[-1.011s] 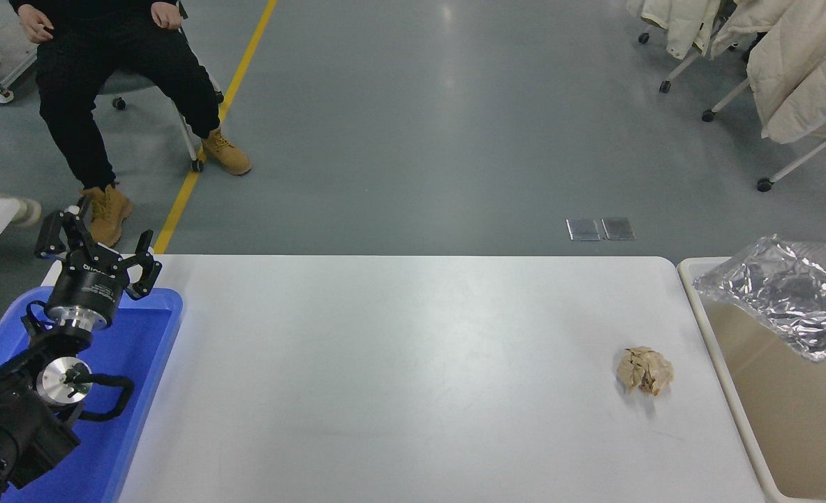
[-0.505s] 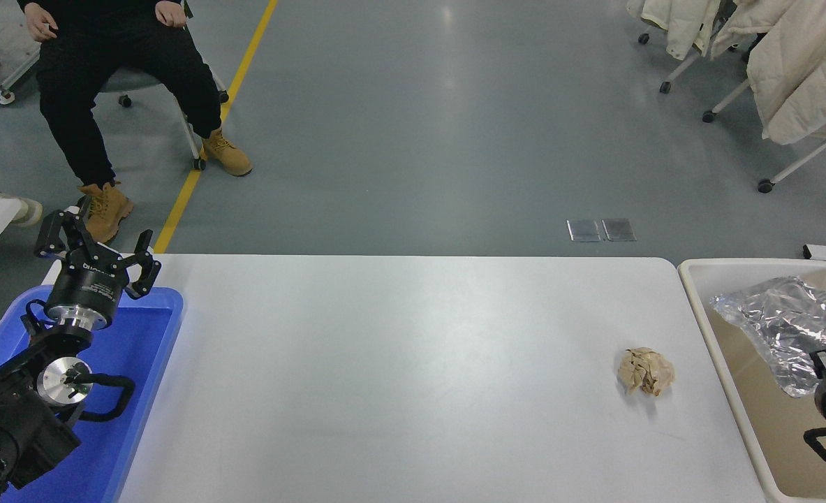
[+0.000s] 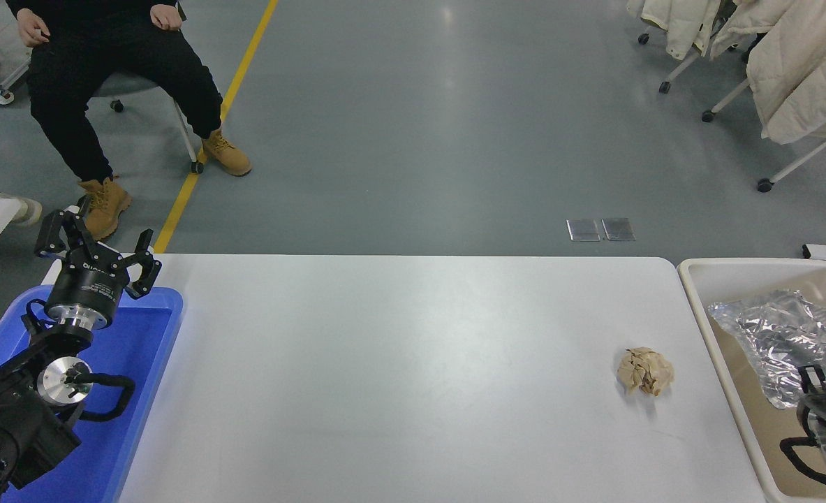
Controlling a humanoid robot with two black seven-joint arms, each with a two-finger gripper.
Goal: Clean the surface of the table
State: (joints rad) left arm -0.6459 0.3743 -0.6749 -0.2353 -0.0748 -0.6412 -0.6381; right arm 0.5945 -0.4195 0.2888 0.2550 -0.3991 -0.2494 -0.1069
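Head view | R gripper [image 3: 814, 391] cut off over bin [image 3: 706, 279], state unclear | L gripper [image 3: 98, 244] spread

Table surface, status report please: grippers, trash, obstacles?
Left gripper open, parked over blue tray. Right gripper inside beige bin, at foil. Table surface: brown paper ball remains. No obstacles.

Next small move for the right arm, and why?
Probably release and lift the right gripper clear: the crumpled silver foil already lies inside the beige rectangular bin, while a crumpled brown paper ball remains on the white table surface.
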